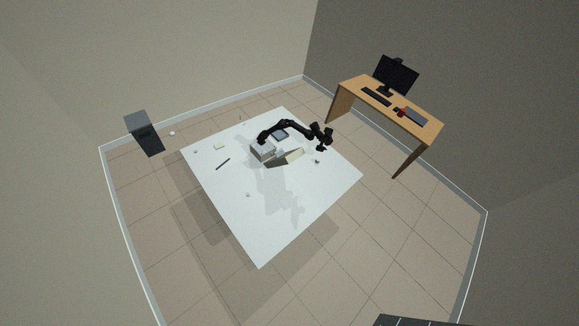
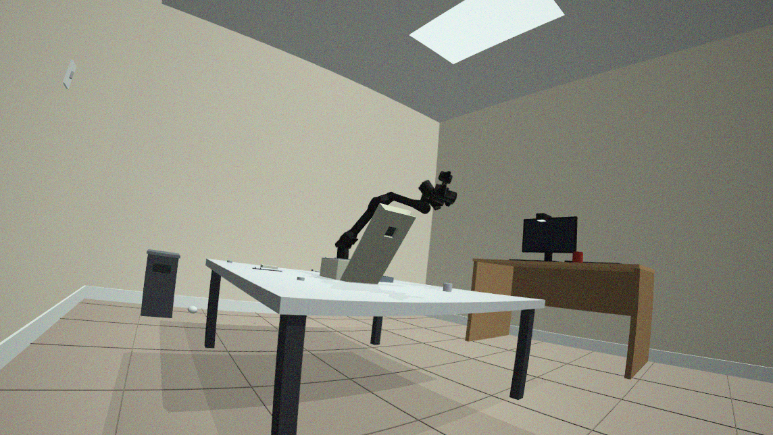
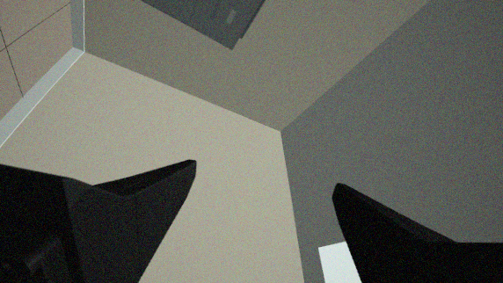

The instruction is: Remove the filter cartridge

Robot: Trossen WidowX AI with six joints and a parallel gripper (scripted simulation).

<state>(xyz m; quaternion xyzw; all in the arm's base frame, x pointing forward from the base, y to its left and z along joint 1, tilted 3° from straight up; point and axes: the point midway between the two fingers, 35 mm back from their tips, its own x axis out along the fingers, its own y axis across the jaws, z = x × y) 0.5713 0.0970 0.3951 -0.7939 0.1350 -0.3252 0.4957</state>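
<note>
A cream service panel (image 1: 292, 154) (image 2: 373, 251) leans tilted on the white table (image 1: 263, 218) (image 2: 324, 294), next to a grey box (image 1: 261, 150) (image 2: 330, 267). The filter cartridge (image 2: 390, 232) shows only as a small dark spot set in the upper panel face in the exterior view. It is too small to make out in the top view. A flat blue-grey tray (image 1: 279, 135) (image 2: 386, 279) lies behind the panel. My gripper (image 1: 321, 148) (image 2: 451, 197) (image 3: 266, 179) is open and empty. It is held in the air above and beyond the panel's top edge, and the wrist view shows mostly walls and ceiling.
A small grey cylinder (image 1: 317, 161) (image 2: 447, 286), a dark bar (image 1: 222, 164), a pale pad (image 1: 219, 145) and small white bits lie on the table. A grey bin (image 1: 143, 131) (image 2: 160, 282) and a wooden desk (image 1: 388, 111) (image 2: 562, 289) with a monitor stand off the table.
</note>
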